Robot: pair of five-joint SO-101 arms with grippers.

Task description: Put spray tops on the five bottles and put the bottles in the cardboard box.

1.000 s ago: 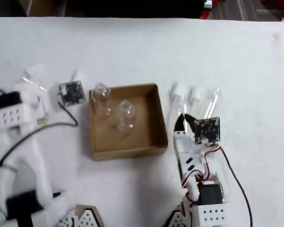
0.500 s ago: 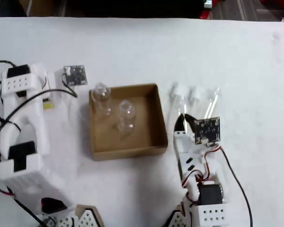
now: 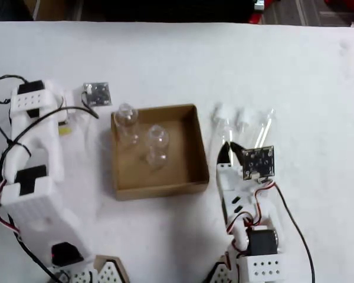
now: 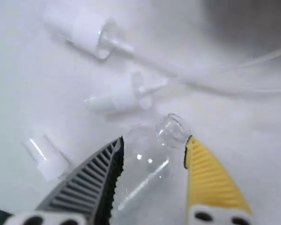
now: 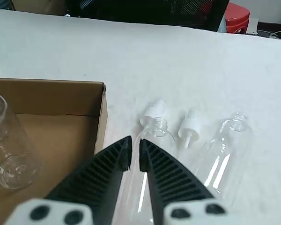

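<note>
While splayed, ribbed left hand [image 4: 153, 140] astride a clear round-necked bottle [image 4: 147, 165].

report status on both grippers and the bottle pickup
Left gripper open, astride clear plastic bottle lying flat. Right gripper shut, empty, beside second clear bottle. Loose white spray tops crowd the left gripper's bottle.

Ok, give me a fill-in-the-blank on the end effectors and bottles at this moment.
1. The left end effector is open around a lying clear bottle whose neck has no ____ on it.
2. One of its fingers is grey, the other ____.
3. The right end effector is ____, with nothing between its fingers.
4. The cardboard box already holds clear ____.
Missing words: spray top; yellow; shut; bottles.
</note>
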